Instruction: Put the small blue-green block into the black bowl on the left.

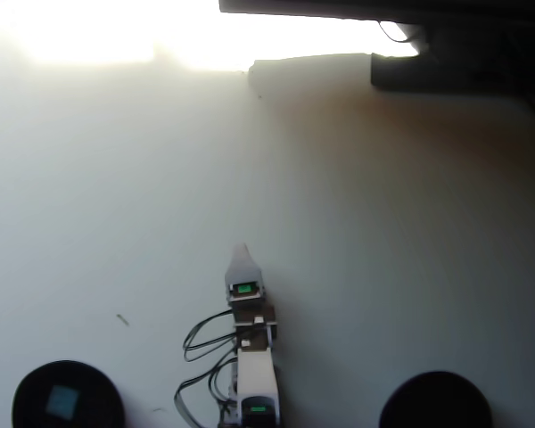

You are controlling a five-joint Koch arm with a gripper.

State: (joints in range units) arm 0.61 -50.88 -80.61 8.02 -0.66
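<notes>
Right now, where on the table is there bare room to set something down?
The wide white tabletop ahead of the pincer is bare up to the dark equipment at the top right. Bare strips also lie between the arm's cables and each black bowl. The left bowl already holds the blue-green block.

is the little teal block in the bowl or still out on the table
In. The small blue-green block lies inside the black bowl at the overhead view's lower left, dark bowl floor all around it. The gripper is far from it.
</notes>
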